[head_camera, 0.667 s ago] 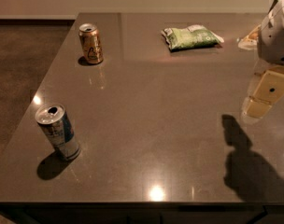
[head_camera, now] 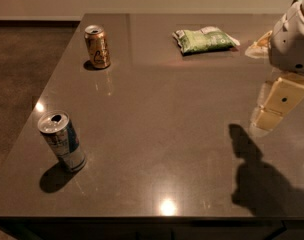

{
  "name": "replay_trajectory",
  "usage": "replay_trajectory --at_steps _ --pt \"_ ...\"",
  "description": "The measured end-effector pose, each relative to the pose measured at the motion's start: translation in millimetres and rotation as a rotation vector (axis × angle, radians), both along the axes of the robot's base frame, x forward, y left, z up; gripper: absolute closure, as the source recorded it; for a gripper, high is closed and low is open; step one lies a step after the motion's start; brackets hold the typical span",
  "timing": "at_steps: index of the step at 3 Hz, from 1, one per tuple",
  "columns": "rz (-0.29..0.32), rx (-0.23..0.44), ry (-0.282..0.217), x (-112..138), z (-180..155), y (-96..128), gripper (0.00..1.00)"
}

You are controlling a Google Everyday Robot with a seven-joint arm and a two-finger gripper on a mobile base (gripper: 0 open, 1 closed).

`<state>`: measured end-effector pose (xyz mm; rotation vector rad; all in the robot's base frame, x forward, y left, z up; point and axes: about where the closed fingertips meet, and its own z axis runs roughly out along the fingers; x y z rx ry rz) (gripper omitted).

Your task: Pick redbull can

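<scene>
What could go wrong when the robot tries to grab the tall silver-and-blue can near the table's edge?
The slim silver-and-blue metal redbull can stands close to the dark table's left front edge, so a bump might knock it off. The cream gripper hangs at the far right, so it must cross the whole table. It could also aim at the shorter gold can by mistake.

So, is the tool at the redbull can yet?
No, the tool hangs over the right side of the table, well apart from the redbull can standing near the front left corner.
</scene>
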<state>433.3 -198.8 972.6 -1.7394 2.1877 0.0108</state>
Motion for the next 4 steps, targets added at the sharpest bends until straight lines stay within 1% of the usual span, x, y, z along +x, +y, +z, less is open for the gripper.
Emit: replay_trajectory --at_steps 1,2,4 --pt "0.049 0.110 0.011 -11 3 30 0.00" --pt "0.120 0.222 0.022 -26 6 74 0.00" --pt "0.271 0.336 0.084 -42 -6 178 0.00"
